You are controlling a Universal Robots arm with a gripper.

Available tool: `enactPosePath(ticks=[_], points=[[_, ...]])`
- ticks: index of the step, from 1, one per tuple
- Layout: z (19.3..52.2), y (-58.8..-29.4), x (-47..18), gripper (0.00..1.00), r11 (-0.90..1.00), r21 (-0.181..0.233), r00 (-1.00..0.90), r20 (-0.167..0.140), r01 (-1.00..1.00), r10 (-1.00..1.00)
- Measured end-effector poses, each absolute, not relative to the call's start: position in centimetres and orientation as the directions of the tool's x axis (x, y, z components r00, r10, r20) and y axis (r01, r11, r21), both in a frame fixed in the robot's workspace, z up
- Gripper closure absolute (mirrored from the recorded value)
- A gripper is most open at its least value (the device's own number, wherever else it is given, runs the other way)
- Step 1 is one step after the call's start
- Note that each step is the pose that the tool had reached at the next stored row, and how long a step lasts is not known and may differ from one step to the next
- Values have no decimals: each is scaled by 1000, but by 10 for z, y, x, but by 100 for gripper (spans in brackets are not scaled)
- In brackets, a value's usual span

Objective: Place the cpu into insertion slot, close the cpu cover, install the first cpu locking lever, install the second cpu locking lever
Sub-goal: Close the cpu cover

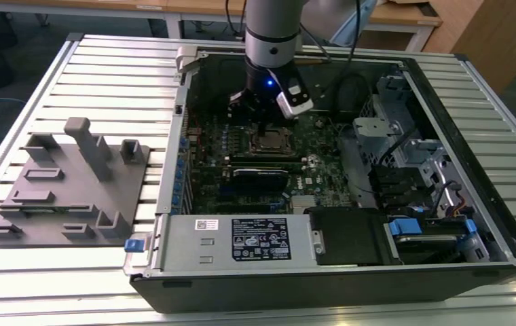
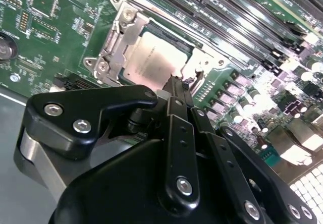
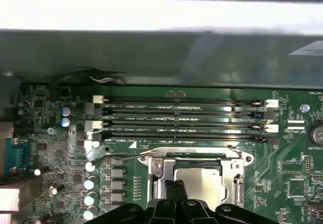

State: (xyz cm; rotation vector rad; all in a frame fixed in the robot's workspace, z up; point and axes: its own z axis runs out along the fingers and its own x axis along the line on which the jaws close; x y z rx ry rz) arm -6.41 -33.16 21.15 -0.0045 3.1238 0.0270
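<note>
The cpu (image 2: 154,60) (image 3: 202,181), a dull silver square, lies in the insertion slot (image 1: 270,141) on the green motherboard (image 1: 240,159). The shiny cpu cover (image 2: 118,37) (image 3: 160,167) lies flat around it, and the chip shows through its cut-out. A thin wire locking lever (image 3: 117,157) sticks out sideways from the socket's corner. My gripper (image 2: 176,81) (image 3: 175,187) (image 1: 267,121) hovers at the socket's edge, over the rim of the chip. Its black fingers are shut together with nothing between them.
The motherboard sits inside an open computer case (image 1: 475,156) on a slatted table. Long memory slots (image 3: 186,115) run beside the socket. Capacitors (image 3: 90,183) stand nearby. A silver power-supply box (image 1: 231,239) is at the case front, and a grey fixture plate (image 1: 68,190) lies at the exterior view's left.
</note>
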Motion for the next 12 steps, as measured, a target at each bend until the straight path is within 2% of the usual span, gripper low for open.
enactPosePath(ticks=[12], points=[[211,-330,-49,90,1000,17,-1000,-18,-3,-3]])
